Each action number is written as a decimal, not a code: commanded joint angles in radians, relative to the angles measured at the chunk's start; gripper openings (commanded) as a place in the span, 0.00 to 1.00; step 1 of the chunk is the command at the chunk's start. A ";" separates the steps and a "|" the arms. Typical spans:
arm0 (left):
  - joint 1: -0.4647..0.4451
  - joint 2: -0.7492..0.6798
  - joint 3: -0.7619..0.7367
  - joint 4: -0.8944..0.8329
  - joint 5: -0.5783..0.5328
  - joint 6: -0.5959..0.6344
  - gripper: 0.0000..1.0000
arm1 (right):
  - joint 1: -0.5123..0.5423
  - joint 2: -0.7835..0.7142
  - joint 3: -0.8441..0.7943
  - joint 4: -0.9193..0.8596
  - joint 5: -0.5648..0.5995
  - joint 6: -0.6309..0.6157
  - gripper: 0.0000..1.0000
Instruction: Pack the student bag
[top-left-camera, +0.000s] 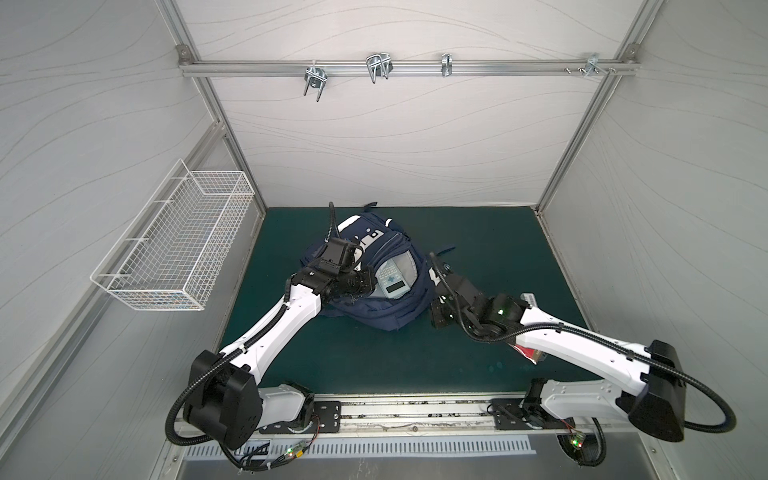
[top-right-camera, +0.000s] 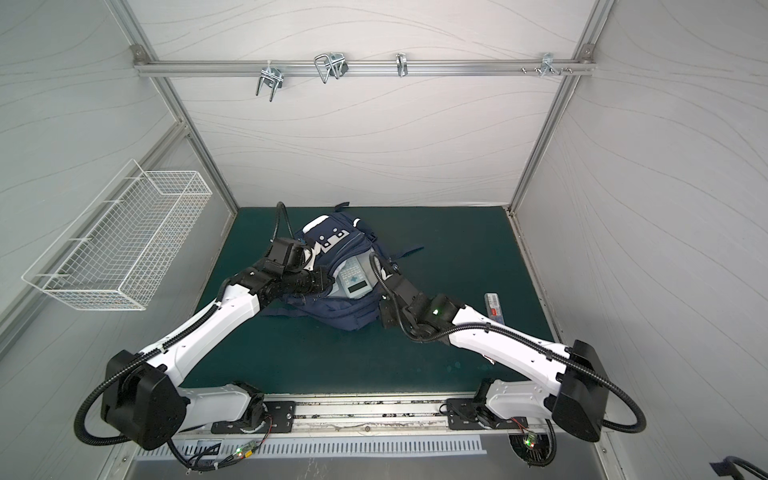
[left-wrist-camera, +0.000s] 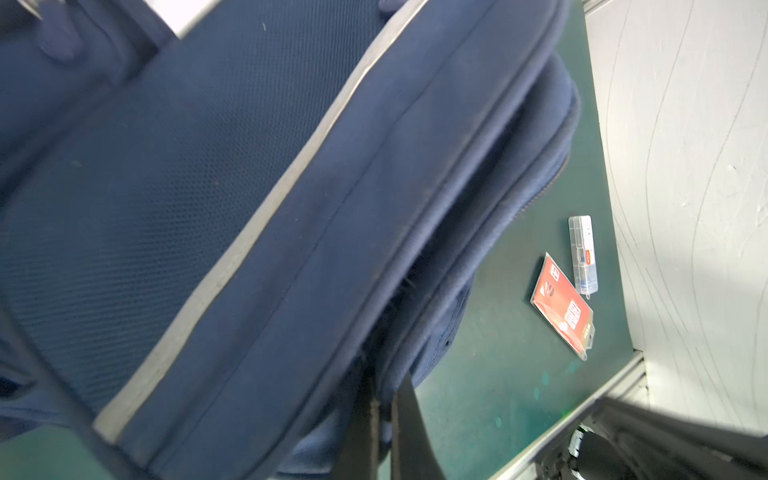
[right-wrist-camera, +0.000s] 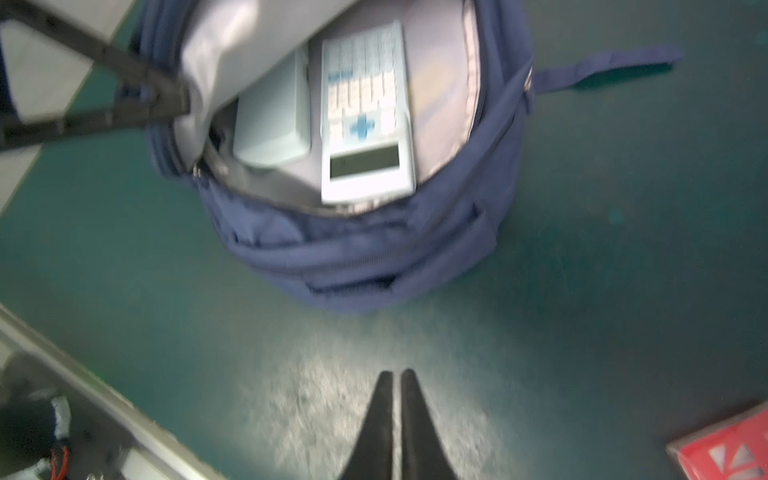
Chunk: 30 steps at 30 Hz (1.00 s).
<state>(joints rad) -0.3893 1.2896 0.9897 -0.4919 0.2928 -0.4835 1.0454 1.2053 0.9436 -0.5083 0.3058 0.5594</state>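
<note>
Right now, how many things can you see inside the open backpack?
2: a calculator lying face up in the student bag, and a pale box beside it. More may hide under the grey lining.

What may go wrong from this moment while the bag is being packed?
The left gripper pinches the backpack only by the edge of its flap; if the fabric slips, the mouth may fall shut over the calculator.
The calculator lies at the mouth's edge and may slide out.
The red packet lies under the right arm and may be swept aside.
</note>
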 joint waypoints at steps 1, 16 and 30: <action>-0.003 0.016 -0.019 0.049 0.057 -0.065 0.09 | 0.048 -0.046 -0.028 -0.029 0.020 0.082 0.05; 0.196 -0.236 -0.203 -0.080 0.009 -0.256 0.63 | 0.235 0.045 0.034 -0.052 0.154 0.144 0.68; 0.301 -0.226 -0.365 0.144 0.190 -0.417 0.60 | 0.416 0.254 0.221 -0.077 0.364 0.194 0.86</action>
<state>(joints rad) -0.1009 1.0355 0.6239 -0.4706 0.4229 -0.8352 1.4609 1.4368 1.1339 -0.5919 0.6392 0.7277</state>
